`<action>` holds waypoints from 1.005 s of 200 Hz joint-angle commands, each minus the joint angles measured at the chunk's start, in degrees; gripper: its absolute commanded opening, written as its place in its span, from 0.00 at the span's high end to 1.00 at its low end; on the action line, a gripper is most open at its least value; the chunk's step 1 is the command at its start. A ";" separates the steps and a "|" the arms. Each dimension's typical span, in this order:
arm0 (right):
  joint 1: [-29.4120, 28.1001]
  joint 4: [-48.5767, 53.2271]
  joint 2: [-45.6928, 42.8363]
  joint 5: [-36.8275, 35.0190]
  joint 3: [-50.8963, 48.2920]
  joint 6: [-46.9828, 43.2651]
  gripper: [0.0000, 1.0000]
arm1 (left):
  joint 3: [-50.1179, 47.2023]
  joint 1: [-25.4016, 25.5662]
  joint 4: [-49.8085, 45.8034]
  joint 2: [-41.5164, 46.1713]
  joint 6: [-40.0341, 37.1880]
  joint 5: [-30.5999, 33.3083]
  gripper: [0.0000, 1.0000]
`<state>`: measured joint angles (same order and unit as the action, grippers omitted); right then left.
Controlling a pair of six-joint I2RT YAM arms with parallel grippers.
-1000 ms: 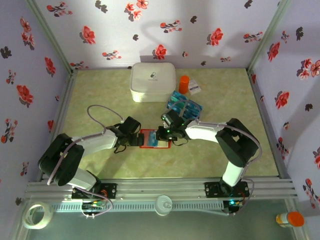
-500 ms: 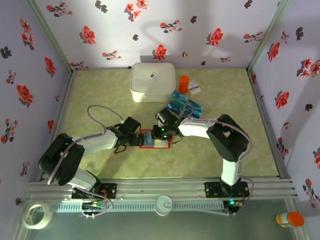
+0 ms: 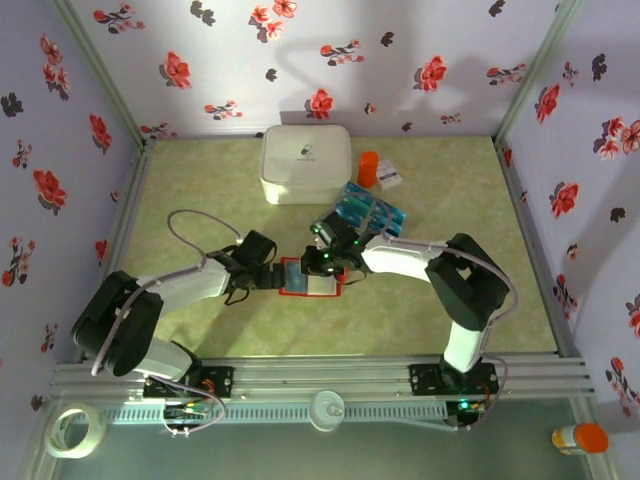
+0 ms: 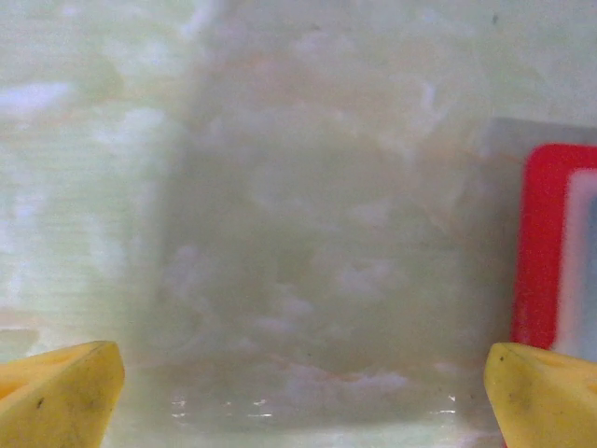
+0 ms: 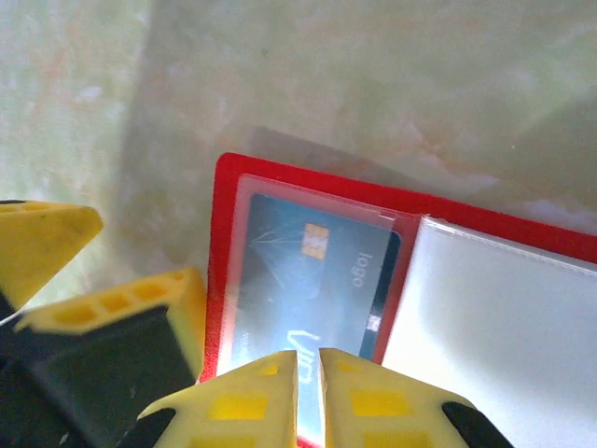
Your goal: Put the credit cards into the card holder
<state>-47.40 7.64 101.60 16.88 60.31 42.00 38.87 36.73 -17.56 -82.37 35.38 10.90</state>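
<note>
2 arms reach low, meeting at the holder point(image 5: 222, 233): left claw point(image 4: 298, 383) spread beside it, right claw point(image 5: 308, 359) clenched, tips at its card point(image 5: 312, 280).

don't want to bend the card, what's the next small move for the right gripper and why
Probably open the right gripper and lift straight off: the card lies almost wholly under the clear pocket of the card holder, with the jaws shut at its near edge, so it looks seated. More credit cards wait beyond.

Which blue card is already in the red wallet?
The glossy teal-blue card tucked inside the flat red folding wallet; the others lie together outside it.
</note>
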 commanded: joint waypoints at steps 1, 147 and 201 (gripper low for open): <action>-0.10 2.85 -1.85 -2.81 -0.90 -0.90 0.86 | 0.75 -1.63 -1.61 1.36 -0.92 -0.91 0.00; -1.73 3.00 4.81 -2.74 1.23 -1.02 0.89 | -0.86 -2.45 1.57 -2.05 -0.76 -2.34 0.00; -2.02 3.37 6.82 -2.40 2.25 -1.11 0.89 | -1.10 -2.45 2.28 -2.71 -0.94 -2.81 0.00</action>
<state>-48.80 9.39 106.45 14.98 61.04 41.93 38.57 34.59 -16.27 -83.64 35.35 9.17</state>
